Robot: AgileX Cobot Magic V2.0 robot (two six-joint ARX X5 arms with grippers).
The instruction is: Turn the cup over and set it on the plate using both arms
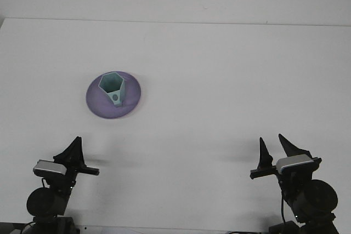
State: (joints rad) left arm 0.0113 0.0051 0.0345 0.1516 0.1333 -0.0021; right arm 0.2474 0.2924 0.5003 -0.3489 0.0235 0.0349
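A teal five-sided cup (113, 88) stands upright, mouth up, on a round purple plate (96, 104) at the middle left of the white table. Nothing touches the cup or the plate. My left gripper (75, 149) sits low at the table's front left, well below the plate and holding nothing; it shows side-on. My right gripper (274, 145) is at the front right, far from the plate, open with an empty gap between its two pointed fingers.
The white table (219, 80) stretches back to a pale wall. Both arm bases rise from the bottom corners of the view.
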